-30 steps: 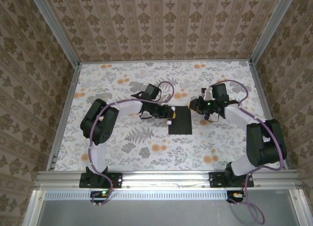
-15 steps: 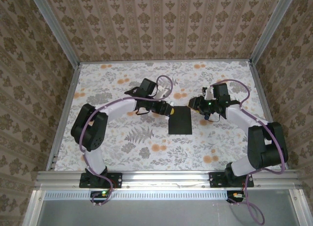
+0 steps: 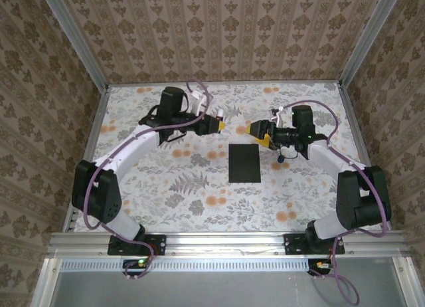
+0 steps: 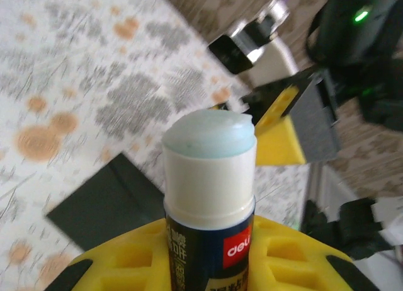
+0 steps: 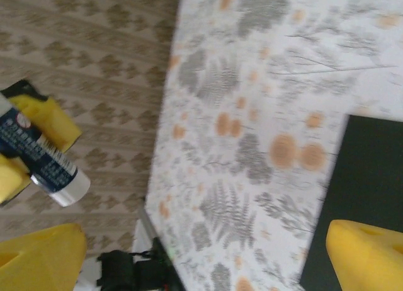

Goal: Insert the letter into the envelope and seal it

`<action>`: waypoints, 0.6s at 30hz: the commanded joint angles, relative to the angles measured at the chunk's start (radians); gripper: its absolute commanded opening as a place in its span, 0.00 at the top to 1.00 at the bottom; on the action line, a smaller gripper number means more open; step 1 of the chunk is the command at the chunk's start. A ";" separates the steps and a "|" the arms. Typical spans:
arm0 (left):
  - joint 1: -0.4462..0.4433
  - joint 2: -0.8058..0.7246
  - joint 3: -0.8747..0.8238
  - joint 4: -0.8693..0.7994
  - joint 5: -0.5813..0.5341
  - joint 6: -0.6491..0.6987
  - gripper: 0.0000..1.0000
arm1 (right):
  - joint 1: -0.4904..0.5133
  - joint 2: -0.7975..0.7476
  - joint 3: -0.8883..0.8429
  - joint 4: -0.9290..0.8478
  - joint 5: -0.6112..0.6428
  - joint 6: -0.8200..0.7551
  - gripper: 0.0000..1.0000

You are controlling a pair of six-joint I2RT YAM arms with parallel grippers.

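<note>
The black envelope [image 3: 244, 163] lies flat and closed at the table's middle; its corner also appears as the envelope [image 4: 107, 206] and the envelope [image 5: 368, 190]. The letter is hidden. My left gripper [image 3: 216, 125] hangs above the table behind the envelope's left side, shut on a glue stick [image 4: 210, 171] whose pale blue tip is bare. That glue stick [image 5: 39, 160] points up and to the back; my right gripper [image 3: 257, 131] faces it from the right, raised, open wide, with nothing between its yellow fingertips [image 5: 365, 253].
The floral tablecloth [image 3: 172, 187] covers the table, fenced by aluminium rails [image 3: 86, 154] and patterned walls. The two grippers face each other a short gap apart above the back of the envelope. Cables loop over both wrists.
My left arm has lifted and swung back-left off the envelope's edge with the glue stick. My right gripper has opened wide and turned towards the left one.
</note>
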 commanded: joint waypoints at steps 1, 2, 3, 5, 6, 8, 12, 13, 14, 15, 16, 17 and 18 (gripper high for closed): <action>0.015 -0.032 0.003 0.232 0.183 -0.151 1.00 | 0.001 -0.018 0.045 0.168 -0.186 0.053 0.02; 0.020 -0.029 -0.008 0.316 0.214 -0.215 1.00 | 0.004 -0.031 0.054 0.162 -0.192 0.042 0.02; 0.024 -0.025 -0.022 0.406 0.236 -0.289 1.00 | 0.006 -0.045 0.064 0.157 -0.196 0.033 0.02; 0.028 -0.010 -0.050 0.609 0.255 -0.440 1.00 | 0.013 -0.068 0.084 0.151 -0.205 0.021 0.03; 0.031 0.002 -0.063 0.717 0.259 -0.526 1.00 | 0.018 -0.077 0.093 0.148 -0.207 0.018 0.03; 0.032 0.033 -0.073 0.919 0.260 -0.680 1.00 | 0.031 -0.085 0.118 0.146 -0.203 0.018 0.03; 0.031 0.111 -0.065 1.226 0.244 -0.939 1.00 | 0.061 -0.121 0.170 0.127 -0.183 0.008 0.05; 0.031 0.124 -0.063 1.268 0.236 -0.972 1.00 | 0.069 -0.121 0.182 0.126 -0.181 0.006 0.06; 0.032 0.137 -0.059 1.291 0.229 -0.997 1.00 | 0.076 -0.121 0.192 0.125 -0.175 0.005 0.06; 0.030 0.144 -0.058 1.304 0.221 -1.010 1.00 | 0.083 -0.120 0.204 0.125 -0.167 0.004 0.06; 0.030 0.147 -0.060 1.309 0.215 -1.015 1.00 | 0.089 -0.119 0.212 0.126 -0.164 0.003 0.07; 0.028 0.150 -0.060 1.308 0.211 -1.015 1.00 | 0.095 -0.115 0.223 0.128 -0.159 0.002 0.07; 0.027 0.151 -0.062 1.308 0.205 -1.015 1.00 | 0.102 -0.111 0.234 0.129 -0.155 0.001 0.08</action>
